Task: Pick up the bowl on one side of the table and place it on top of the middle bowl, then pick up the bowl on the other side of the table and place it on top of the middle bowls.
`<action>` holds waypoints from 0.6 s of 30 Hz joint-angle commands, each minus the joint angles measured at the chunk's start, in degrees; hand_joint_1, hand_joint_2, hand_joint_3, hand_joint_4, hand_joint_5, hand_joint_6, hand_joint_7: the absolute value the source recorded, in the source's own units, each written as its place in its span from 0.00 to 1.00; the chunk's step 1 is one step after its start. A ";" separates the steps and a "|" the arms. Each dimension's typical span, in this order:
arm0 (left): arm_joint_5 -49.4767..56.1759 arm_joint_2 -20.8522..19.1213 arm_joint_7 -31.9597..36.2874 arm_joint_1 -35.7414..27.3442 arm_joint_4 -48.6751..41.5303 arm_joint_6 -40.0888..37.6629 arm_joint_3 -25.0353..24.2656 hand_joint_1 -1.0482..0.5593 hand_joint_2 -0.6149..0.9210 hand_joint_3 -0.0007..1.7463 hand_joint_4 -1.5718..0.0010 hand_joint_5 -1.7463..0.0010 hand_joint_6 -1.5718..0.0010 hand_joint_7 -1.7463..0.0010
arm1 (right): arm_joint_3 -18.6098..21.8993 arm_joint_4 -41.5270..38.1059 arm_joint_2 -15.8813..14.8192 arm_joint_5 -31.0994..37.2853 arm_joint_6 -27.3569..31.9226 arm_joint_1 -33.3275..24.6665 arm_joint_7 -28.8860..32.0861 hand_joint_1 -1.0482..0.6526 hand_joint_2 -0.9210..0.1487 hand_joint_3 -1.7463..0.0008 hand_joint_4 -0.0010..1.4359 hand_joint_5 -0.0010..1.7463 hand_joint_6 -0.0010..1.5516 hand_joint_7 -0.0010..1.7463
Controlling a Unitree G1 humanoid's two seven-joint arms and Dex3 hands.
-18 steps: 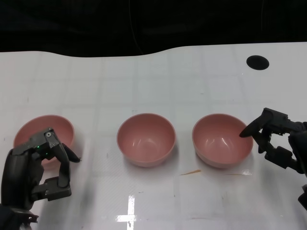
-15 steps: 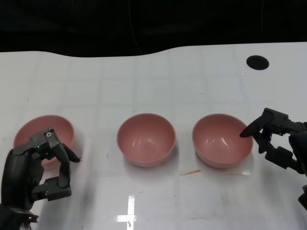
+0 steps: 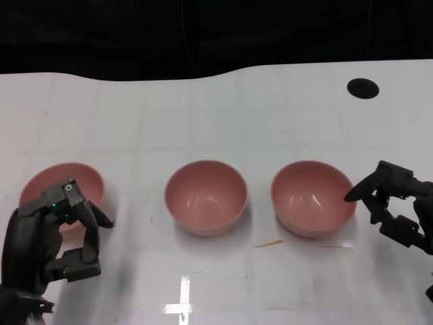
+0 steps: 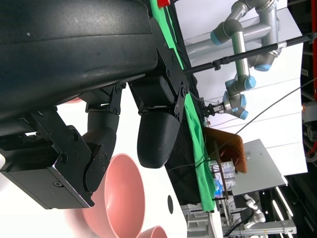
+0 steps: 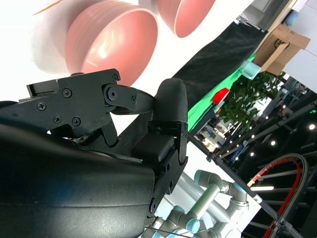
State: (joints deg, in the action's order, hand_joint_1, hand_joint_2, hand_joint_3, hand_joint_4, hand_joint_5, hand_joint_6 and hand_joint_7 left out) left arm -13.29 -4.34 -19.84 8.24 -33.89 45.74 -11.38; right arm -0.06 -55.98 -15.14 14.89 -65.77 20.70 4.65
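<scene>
**Inspector:** State the position of the bowls.

**Operator:** I see three pink bowls in a row on the white table (image 3: pixel 203 122), each upright and apart from its neighbours. The left bowl (image 3: pixel 47 183) sits at the near left, the middle bowl (image 3: pixel 206 196) at centre, the right bowl (image 3: pixel 312 198) just right of it. None is stacked.

**Inspector:** Left hand?

**Operator:** My left hand (image 3: pixel 57 233) sits at the near side of the left bowl, overlapping its front rim in the head view. Its fingers are closed and it holds nothing. I cannot tell whether it touches the bowl.

**Inspector:** Right hand?

**Operator:** My right hand (image 3: pixel 392 203) is just beside the right bowl, fingers closed, empty. One fingertip (image 3: pixel 351 196) reaches the bowl's right rim; contact is not certain.

**Inspector:** Anything else?

**Operator:** A black round mark (image 3: pixel 363 87) at the table's far right.
</scene>
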 commanded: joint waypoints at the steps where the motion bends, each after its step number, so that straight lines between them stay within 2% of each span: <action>1: 0.16 -1.16 -0.19 -0.89 0.93 -0.73 0.08 0.73 0.71 0.87 0.38 0.00 0.46 0.03 | 0.13 0.30 -1.42 0.22 -0.15 -0.10 0.54 0.36 0.00 0.74 0.54 0.96 0.47 0.80; 18: 0.02 -1.35 -0.68 -1.34 2.54 -2.62 0.33 0.72 0.71 0.88 0.38 0.00 0.47 0.01 | 0.04 0.48 -1.62 0.56 -0.08 0.02 0.94 0.36 0.00 0.73 0.55 0.97 0.48 0.79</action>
State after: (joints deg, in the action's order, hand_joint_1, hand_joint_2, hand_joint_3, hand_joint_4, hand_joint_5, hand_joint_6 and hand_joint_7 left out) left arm -12.75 -4.45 -19.85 7.58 -31.82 43.54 -10.94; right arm -0.06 -55.99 -15.64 15.11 -65.76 20.70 4.93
